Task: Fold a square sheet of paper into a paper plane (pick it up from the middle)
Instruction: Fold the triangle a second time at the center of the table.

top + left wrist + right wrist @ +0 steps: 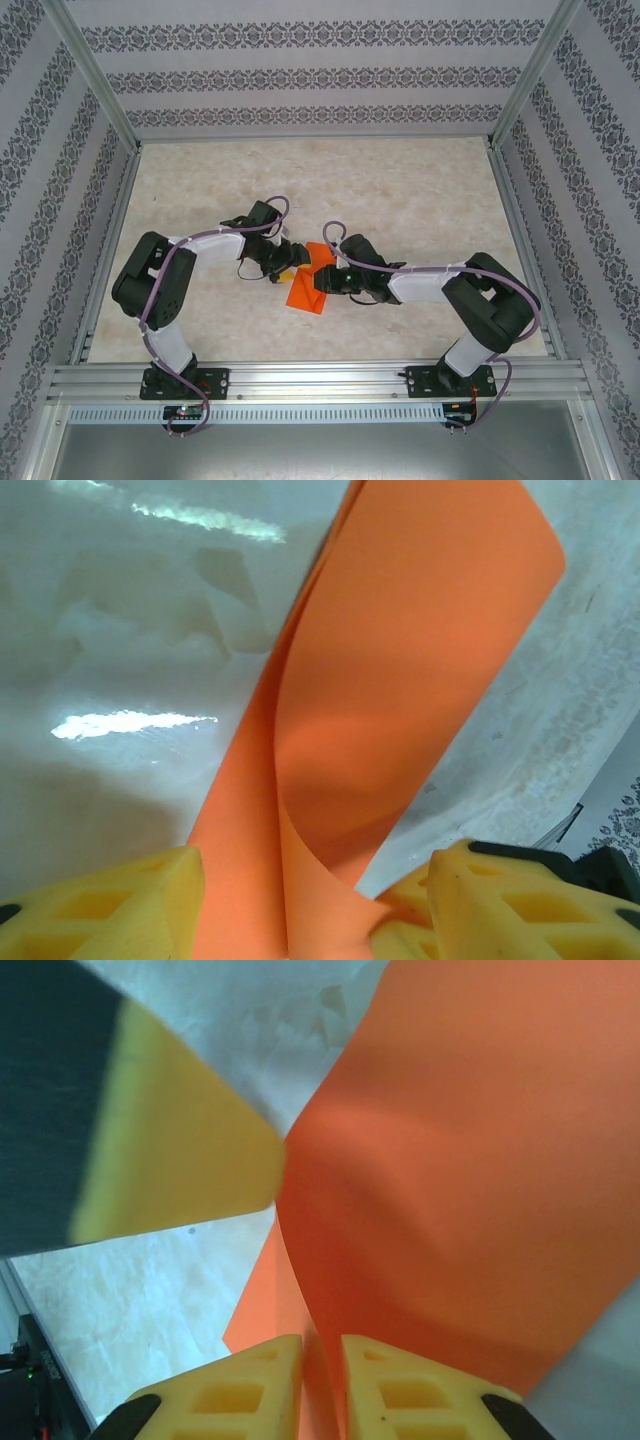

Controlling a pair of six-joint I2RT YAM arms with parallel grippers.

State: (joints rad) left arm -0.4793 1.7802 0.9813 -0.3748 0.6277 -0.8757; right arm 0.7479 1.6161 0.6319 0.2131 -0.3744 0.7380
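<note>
One folded square sheet of paper (305, 292) runs near-to-far — left jaws spread, right jaws partly open around it.

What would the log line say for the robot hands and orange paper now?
left gripper: open, astride orange paper | right gripper: partly open around it | shape: curled

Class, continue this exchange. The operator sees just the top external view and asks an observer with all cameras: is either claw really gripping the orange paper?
Observer: No. The right claw is slightly open around the orange paper, with the sheet loose in its narrow gap.
Operator: And the left claw?
Observer: The left claw stands open, and the paper passes loosely through its wide gap.
Operator: Is the paper flat there?
Observer: No. It bends in a soft curve rather than a sharp crease.
</note>
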